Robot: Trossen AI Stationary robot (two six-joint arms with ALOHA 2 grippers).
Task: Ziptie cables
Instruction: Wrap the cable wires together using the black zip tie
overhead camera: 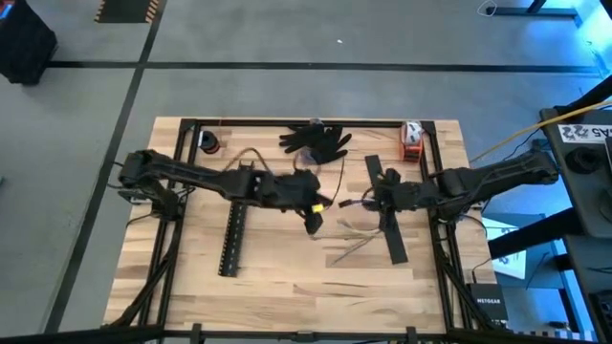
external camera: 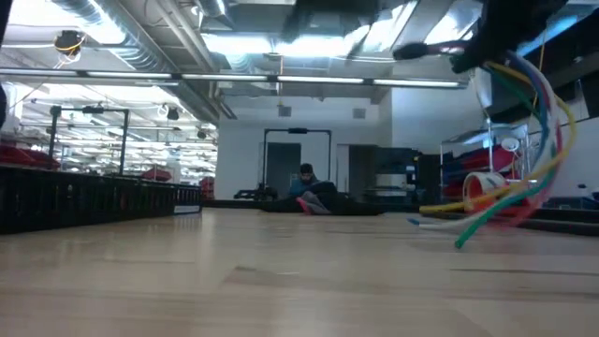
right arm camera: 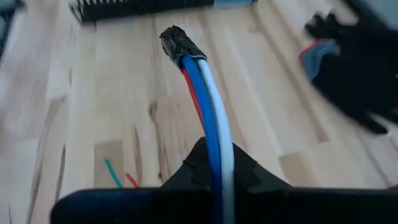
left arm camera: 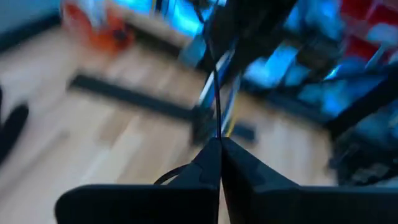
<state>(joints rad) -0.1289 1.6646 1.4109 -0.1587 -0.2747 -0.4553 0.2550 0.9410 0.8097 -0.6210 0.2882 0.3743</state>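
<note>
Nearest your right wrist camera, the right end effector point(right arm camera: 214, 163) was clamped on the bundle of thin flexible cables point(right arm camera: 208, 118), blue, white and red strands running out between its dark fingers to a dark wrapped tip. You could see that bundle lifted off the pale wooden slatted surface point(right arm camera: 124, 93), with a black glove point(right arm camera: 357, 71) lying farther off on the boards.

From above, you had the right end effector point(overhead camera: 378, 199) right of centre over the surface point(overhead camera: 287, 277), above a long plain black flat strip that lay at a slant beneath it. Loose ends of the cables point(overhead camera: 349, 244) trailed onto the wood just beside that flat strip. Your left end effector point(overhead camera: 311, 203) sat near the middle, close to the right one but apart from it, fingers pressed together on a thin straight dark strip point(left arm camera: 217, 93); in the left wrist view that strip stood up from between the closed tips point(left arm camera: 219, 149).

A black slotted channel point(overhead camera: 232, 239) lay left of centre, running toward the near edge. You also had the black glove point(overhead camera: 316, 141) at the far edge, an orange and white object point(overhead camera: 411, 141) at the far right corner, and a small dark roll point(overhead camera: 208, 143) at the far left.

In the low view, coloured cable strands point(external camera: 510, 197) hung down at the right.
</note>
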